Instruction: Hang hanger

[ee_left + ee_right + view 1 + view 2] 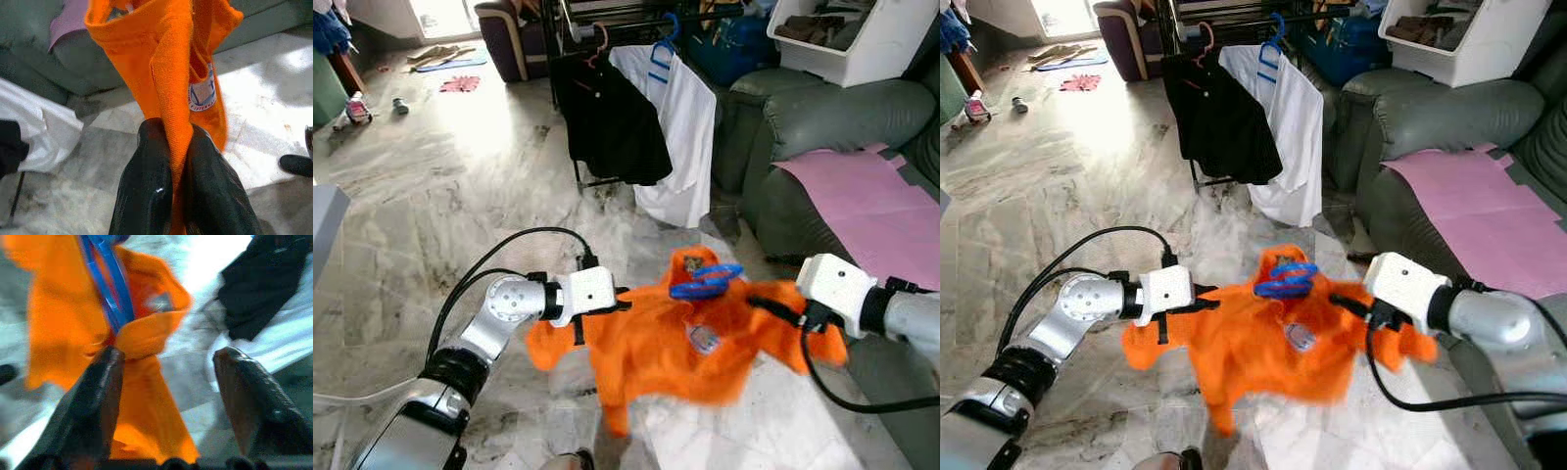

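An orange shirt (651,348) on a blue hanger (705,282) hangs in the air between my two arms, above the marble floor. My left gripper (625,299) is shut on the shirt's left side; in the left wrist view the black fingers (146,166) pinch a fold of the orange fabric (171,73). My right gripper (759,302) sits at the shirt's right side, beside the hanger. In the right wrist view that gripper (171,355) is open, with the hanger (110,289) and a bunched bit of shirt next to one finger (98,396).
A clothes rack (636,12) stands ahead, carrying a black shirt (612,117) and a white shirt (680,137) on hangers. A dark green sofa (822,127) with a pink cloth (871,206) is on the right, a white bin (862,44) above it. Open floor (431,196) lies to the left.
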Motion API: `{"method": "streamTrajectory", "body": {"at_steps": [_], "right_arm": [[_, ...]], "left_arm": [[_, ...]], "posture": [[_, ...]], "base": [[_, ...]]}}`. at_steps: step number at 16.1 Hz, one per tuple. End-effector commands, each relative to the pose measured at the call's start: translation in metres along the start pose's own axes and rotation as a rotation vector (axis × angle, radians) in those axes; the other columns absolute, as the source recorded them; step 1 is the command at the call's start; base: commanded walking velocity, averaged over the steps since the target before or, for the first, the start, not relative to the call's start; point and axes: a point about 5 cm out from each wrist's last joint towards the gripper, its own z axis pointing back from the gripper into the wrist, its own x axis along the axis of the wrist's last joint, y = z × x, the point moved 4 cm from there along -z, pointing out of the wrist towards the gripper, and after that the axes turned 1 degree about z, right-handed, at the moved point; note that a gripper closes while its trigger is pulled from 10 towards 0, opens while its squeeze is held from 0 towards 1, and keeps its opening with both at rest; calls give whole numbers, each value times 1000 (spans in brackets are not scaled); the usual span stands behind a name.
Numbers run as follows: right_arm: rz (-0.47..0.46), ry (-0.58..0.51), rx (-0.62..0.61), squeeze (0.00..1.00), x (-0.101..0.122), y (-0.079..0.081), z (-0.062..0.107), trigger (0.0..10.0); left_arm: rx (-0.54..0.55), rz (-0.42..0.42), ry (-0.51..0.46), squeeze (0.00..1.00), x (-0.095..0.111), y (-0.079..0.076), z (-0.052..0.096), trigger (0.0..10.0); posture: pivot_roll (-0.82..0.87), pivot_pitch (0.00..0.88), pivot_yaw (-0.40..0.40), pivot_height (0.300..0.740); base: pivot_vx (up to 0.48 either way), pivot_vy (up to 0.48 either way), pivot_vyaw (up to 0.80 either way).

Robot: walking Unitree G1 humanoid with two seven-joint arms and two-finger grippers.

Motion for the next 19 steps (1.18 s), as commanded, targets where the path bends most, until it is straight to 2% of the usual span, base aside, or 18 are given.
{"method": "streamTrajectory", "body": {"at_steps": [1,4,5,6,7,13,19], "right_arm": [[-22,28,90,1000,-7,7,2,10000],[-44,42,137,1000,-15,8,1,10000],[-49,62,171,588,-20,12,2,10000],[-44,71,177,114,-23,13,2,10000],[-42,79,187,0,-28,14,1,0],[-57,78,225,0,-34,18,0,0],[-93,46,264,0,-31,26,0,0]], "left_arm": [[-12,-46,-15,0,6,5,2,0],[-25,-61,-29,0,8,5,3,0],[-37,-66,-42,0,10,3,3,0],[-41,-68,-46,0,11,1,2,0],[-58,-73,-53,0,11,-3,2,0],[-84,-85,-65,0,12,-7,1,0],[-97,-88,-81,0,14,-9,-1,0]], "posture": [[-104,70,44,740],[-94,72,36,740],[-91,73,34,740],[-89,73,32,740],[-87,75,32,740],[-87,76,31,740],[-89,71,30,740]], "base": [[0,0,0],[0,0,0],[0,0,0],[0,0,0],[0,0,0],[0,0,0],[0,0,0]]}}
